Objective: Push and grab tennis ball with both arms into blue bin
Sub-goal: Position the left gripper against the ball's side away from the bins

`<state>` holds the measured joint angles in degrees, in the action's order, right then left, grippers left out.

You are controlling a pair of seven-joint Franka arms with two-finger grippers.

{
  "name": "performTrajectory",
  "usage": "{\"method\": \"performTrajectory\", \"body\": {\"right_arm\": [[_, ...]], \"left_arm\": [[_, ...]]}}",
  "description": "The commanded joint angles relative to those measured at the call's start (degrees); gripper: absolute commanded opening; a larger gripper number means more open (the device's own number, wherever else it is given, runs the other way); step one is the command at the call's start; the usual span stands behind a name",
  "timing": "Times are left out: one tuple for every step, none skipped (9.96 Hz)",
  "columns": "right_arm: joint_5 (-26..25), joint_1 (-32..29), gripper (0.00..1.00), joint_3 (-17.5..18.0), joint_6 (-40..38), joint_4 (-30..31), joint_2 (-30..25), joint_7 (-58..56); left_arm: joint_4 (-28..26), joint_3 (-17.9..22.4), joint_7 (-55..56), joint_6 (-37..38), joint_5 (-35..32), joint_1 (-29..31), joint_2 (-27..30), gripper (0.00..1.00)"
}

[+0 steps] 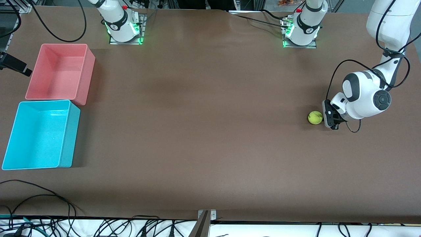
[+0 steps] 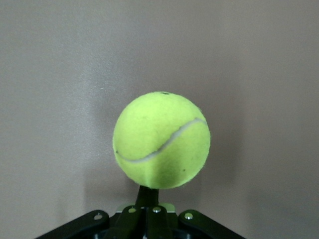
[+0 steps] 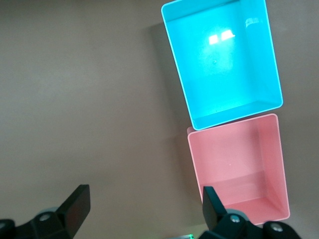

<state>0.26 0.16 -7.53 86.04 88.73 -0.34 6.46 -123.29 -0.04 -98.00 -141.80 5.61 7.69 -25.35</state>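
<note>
Down at the left arm's end of the tabletop [image 1: 210, 131], the tennis ball [image 1: 315, 117] is sitting on the bare brown surface, well apart from both bins. It is round, so no long axis; in the left wrist view the ball [image 2: 161, 141] is showing its pale curved seam running diagonally across the face turned to the camera. Fuzzy yellow-green felt, small dark speck near the top.

The left gripper [image 1: 330, 119] is sitting low at the tabletop just beside the ball, on the side away from the bins, fingers closed together with nothing between them. In the left wrist view the closed fingers [image 2: 147, 196] are pointing straight at the ball and reaching right up to its underside; actual contact is hard to tell.

The blue bin [image 1: 70, 135] is lying at the right arm's end of the tabletop, a rectangular glossy cyan plastic tub with rounded corners, plain walls, nothing inside. The pink bin [image 1: 86, 74], same shape, is touching or nearly touching it, farther from the front camera than the blue bin.

The right gripper [image 3: 144, 211] is hanging in the air over the tabletop beside the bins, jaws wide apart and holding nothing; its fingers are just visible at the left edge of the front view.

Between ball and blue bin nothing is lying but a long stretch of matte brown tabletop. Black cables [image 1: 42, 197] are trailing along the edge nearest the front camera.
</note>
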Motion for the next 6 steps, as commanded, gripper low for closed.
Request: {"method": "performTrajectory", "body": {"right_arm": [[1.1, -0.3, 1.00, 0.1, -0.8, -1.1, 0.3, -0.5], [1.1, -0.3, 1.00, 0.1, -0.8, -1.1, 0.3, -0.5], [1.1, -0.3, 1.00, 0.1, -0.7, -1.1, 0.4, -0.5], [1.1, -0.3, 1.00, 0.1, -0.7, -1.1, 0.4, -0.5], [1.1, -0.3, 1.00, 0.1, -0.7, -1.1, 0.4, -0.5], [1.1, -0.1, 1.00, 0.1, -0.7, -1.1, 0.4, -0.5]], "left_arm": [[-1.0, 0.0, -2.0, 0.4, 1.2, 0.3, 0.3, 0.00], [-1.1, 0.0, -1.9, 0.4, 1.2, 0.2, 0.4, 0.00], [-1.1, 0.0, -1.6, 0.4, 1.3, 0.2, 0.5, 0.00], [-1.2, 0.0, -0.6, 0.4, 1.9, -0.6, 0.6, 0.00], [-1.1, -1.4, 3.1, 0.4, 2.0, -1.5, 0.7, 0.00], [-0.8, -4.7, 10.5, 0.4, 2.0, -1.8, 0.6, 0.00]]}}
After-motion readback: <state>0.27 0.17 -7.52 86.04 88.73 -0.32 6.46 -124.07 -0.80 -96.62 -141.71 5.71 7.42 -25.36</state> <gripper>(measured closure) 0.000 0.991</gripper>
